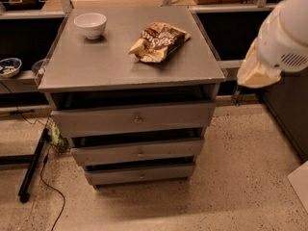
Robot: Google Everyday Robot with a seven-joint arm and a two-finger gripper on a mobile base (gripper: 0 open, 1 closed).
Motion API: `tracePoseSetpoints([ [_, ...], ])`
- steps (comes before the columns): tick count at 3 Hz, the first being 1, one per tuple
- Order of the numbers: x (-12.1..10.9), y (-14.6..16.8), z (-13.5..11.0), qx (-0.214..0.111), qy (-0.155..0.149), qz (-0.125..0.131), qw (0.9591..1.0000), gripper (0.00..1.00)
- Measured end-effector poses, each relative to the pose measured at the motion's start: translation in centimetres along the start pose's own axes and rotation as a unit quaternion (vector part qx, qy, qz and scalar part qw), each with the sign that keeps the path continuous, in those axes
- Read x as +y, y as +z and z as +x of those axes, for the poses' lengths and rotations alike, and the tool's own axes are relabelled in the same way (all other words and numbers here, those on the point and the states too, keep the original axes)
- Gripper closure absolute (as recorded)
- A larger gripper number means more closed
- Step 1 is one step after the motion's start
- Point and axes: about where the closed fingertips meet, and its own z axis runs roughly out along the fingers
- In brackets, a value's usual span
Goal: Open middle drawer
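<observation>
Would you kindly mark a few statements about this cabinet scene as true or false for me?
1. The white round ceramic bowl stands on the grey cabinet top, near its rear left corner. True.
2. The brown crinkled snack bag lies inside the bowl. False: it lies on the cabinet top, to the right of the bowl and apart from it.
3. The robot's tool touches the small round metal knob of the grey flat-fronted middle drawer. False: the tool hangs at the right edge of the view, apart from the cabinet.
4. The knob sits at the centre of the middle drawer's front. True.
</observation>
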Motion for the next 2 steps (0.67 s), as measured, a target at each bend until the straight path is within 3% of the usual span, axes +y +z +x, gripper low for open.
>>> tracePoseSetpoints([
  [2, -0.5, 7.0, 0.2, 0.001, 0.017, -0.04, 0.9991, 1.0],
])
